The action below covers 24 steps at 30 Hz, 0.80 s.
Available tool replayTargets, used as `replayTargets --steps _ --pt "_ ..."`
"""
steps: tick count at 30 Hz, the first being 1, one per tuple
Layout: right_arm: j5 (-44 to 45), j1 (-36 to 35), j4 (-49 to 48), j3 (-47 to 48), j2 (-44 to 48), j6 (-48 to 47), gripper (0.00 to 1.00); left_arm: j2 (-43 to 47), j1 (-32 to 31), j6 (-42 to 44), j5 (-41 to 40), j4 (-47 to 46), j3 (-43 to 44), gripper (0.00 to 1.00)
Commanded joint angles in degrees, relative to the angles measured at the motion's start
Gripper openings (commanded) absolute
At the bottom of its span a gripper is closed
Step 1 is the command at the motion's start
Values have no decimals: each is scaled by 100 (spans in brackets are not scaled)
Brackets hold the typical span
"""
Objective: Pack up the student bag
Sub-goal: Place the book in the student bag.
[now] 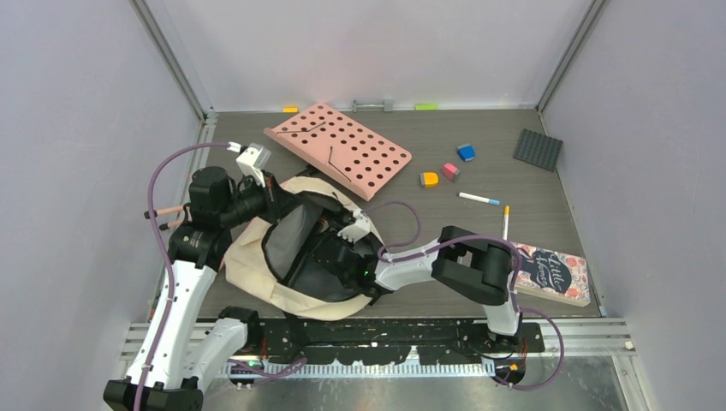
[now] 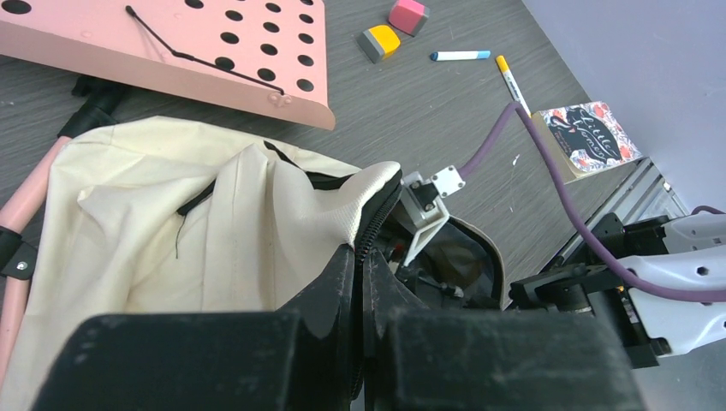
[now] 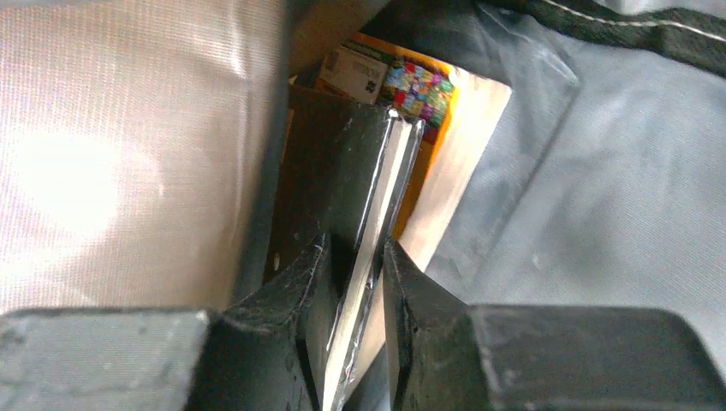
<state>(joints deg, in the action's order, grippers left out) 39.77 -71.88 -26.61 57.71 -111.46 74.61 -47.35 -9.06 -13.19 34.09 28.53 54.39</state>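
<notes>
The student bag (image 1: 252, 261) is a cream backpack with black zippers, lying left of centre with its mouth held open. My left gripper (image 1: 272, 195) is shut on the bag's black zipper edge (image 2: 370, 224) and lifts it; it shows in the left wrist view (image 2: 361, 253) with cream fabric (image 2: 154, 223) beside it. My right gripper (image 1: 332, 257) reaches inside the bag. In the right wrist view it (image 3: 355, 248) is shut on a thin flat book (image 3: 377, 171) between the grey lining (image 3: 599, 188) walls. Another book with an orange, colourful cover (image 3: 415, 86) lies deeper in the bag.
A pink perforated board (image 1: 338, 147) lies behind the bag. Blue (image 1: 466, 152), pink (image 1: 450, 171) and orange (image 1: 429, 179) blocks, two pens (image 1: 479, 199), a dark studded plate (image 1: 538, 149) and a floral-cover book (image 1: 555, 272) lie to the right.
</notes>
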Motion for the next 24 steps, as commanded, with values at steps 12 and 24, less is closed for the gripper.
replayTargets --steps 12,24 --pt "119 -46 -44 1157 -581 -1142 26 73 -52 80 -105 -211 19 0" --pt "15 -123 166 -261 956 -1960 68 -326 -56 116 -2778 690 254 0"
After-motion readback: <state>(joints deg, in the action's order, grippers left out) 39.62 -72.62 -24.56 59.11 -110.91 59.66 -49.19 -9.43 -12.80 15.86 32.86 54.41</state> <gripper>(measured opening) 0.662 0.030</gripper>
